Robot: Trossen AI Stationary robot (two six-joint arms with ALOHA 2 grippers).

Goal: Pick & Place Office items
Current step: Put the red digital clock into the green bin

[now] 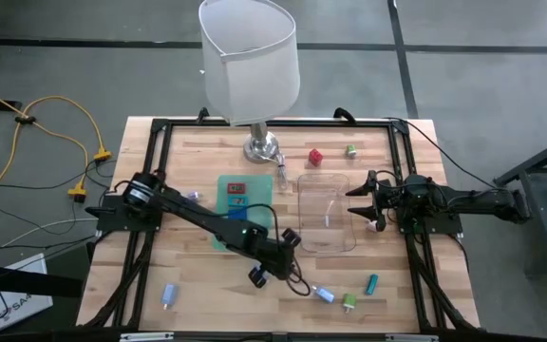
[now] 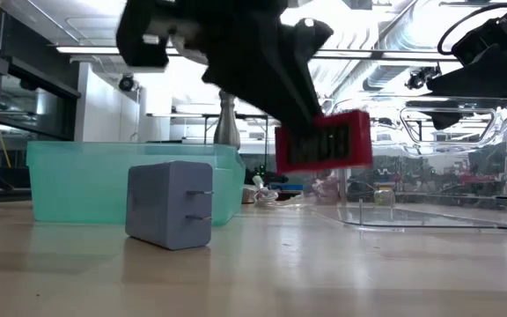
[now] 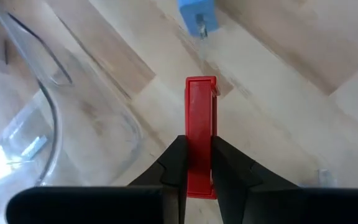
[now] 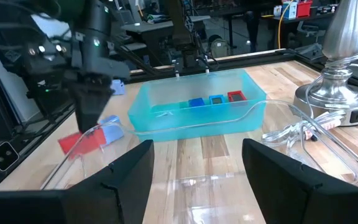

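From above, the left gripper (image 1: 272,271) reaches across the wooden desk (image 1: 198,294) to a spot near the front, just left of the clear tray (image 1: 326,214). The right gripper (image 1: 361,198) waits at the tray's right edge. Loose office items lie around: a red cube (image 1: 315,156) and a green piece (image 1: 350,150) at the far side beside the lamp (image 1: 251,66), a light blue piece (image 1: 169,295) at near left, and a teal cylinder (image 1: 372,282) at near right. The teal bin (image 1: 243,211) sits left of the tray.

At desk height, the left gripper holds a flat red piece (image 2: 324,142) in the air above the desk, between the teal bin and the clear tray. A grey-blue plug adapter (image 2: 171,204) stands on the desk in front of the bin.

From the left wrist, its jaws are pressed together on the red piece's two flat faces, pinching it edge-on above the desk. A blue piece (image 3: 197,15) lies beyond it.

From the right wrist, its jaws are spread wide and hold nothing, hanging over the tray. The bin beyond contains small blue and red pieces.
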